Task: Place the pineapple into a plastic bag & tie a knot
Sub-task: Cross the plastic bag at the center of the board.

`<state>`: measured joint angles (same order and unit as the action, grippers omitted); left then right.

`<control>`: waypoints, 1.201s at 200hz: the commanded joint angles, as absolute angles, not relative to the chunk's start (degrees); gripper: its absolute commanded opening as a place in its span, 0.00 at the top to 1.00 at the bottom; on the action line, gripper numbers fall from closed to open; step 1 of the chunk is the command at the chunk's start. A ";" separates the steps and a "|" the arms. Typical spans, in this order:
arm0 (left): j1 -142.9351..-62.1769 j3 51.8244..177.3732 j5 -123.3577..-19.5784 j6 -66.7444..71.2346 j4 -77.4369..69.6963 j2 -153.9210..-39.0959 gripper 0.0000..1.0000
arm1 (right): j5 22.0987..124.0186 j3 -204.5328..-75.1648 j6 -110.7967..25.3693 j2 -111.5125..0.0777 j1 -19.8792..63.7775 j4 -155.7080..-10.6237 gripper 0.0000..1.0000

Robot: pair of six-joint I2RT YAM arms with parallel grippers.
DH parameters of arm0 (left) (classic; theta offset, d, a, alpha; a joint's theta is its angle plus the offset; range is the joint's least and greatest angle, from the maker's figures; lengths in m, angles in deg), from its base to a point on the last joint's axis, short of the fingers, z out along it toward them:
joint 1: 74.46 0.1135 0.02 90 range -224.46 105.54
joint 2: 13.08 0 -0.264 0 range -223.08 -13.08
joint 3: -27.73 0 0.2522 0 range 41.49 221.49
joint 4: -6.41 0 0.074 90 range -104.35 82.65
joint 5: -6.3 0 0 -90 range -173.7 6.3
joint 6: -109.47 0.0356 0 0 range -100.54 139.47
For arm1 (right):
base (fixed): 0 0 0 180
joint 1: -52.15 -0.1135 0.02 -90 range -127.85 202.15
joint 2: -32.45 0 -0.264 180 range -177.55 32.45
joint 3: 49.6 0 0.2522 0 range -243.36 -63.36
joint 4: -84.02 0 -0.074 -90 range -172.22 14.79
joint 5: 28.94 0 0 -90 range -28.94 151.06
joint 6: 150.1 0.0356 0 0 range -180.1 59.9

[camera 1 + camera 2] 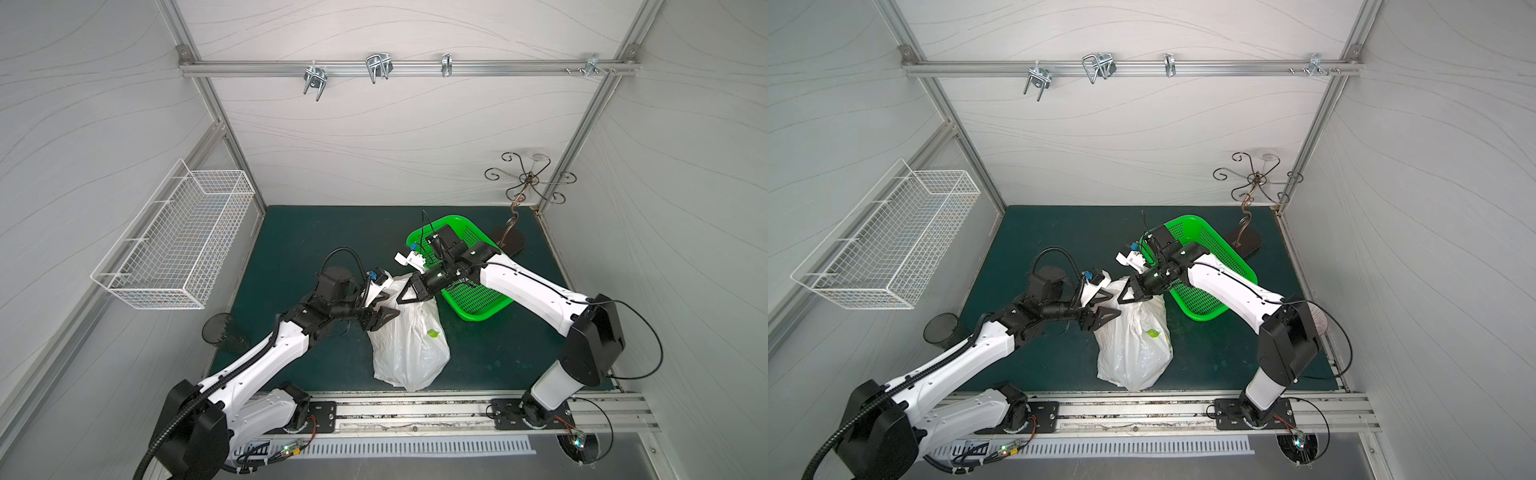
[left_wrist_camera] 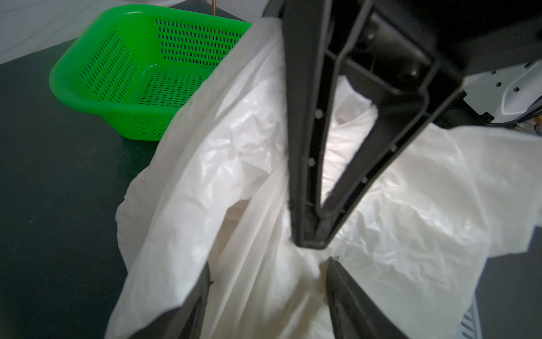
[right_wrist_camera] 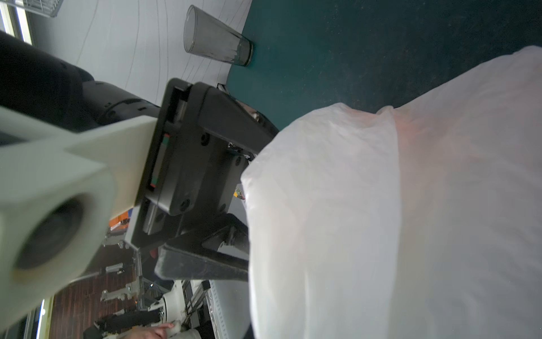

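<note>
The white crinkly plastic bag (image 1: 409, 349) (image 1: 1133, 349) stands bulging on the green mat, with a green leaf print on its side. The pineapple is hidden, and no knot shows in any view. My right gripper (image 1: 400, 300) (image 1: 1121, 301) is shut on the bag's gathered top and holds it up. My left gripper (image 1: 390, 304) (image 1: 1116, 302) is open right beside it. In the left wrist view, bunched bag film (image 2: 264, 293) runs between my left gripper's (image 2: 269, 261) spread fingers, just below the right gripper's closed tip. The bag (image 3: 396, 220) hides the right jaws in the right wrist view.
A green perforated tray (image 1: 478, 303) (image 1: 1208, 303) (image 2: 88, 97) lies under the right arm, behind the bag. A dark glass tumbler (image 1: 222, 332) (image 3: 217, 41) stands at the mat's left edge. A wire basket (image 1: 174, 245) hangs on the left wall. A metal hook stand (image 1: 509, 241) is at the back right.
</note>
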<state>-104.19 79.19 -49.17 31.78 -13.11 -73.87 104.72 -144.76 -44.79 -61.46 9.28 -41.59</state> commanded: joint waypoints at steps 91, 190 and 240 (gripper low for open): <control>-103.72 78.04 -46.84 32.47 -5.08 -76.39 0.71 | 106.51 -147.91 -46.98 -61.81 9.44 -44.22 1.00; -104.16 76.92 -43.98 34.49 -9.61 -73.30 1.00 | 98.21 -141.46 -31.21 -57.68 9.52 -53.27 0.60; -105.50 77.34 -41.84 37.89 -12.66 -72.77 1.00 | 94.13 -139.96 -24.06 -56.98 9.52 -57.30 0.62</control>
<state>-104.28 76.89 -45.39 34.12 -11.28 -73.81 97.00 -140.63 -29.25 -59.19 9.39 -51.89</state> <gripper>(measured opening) 0.042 0.385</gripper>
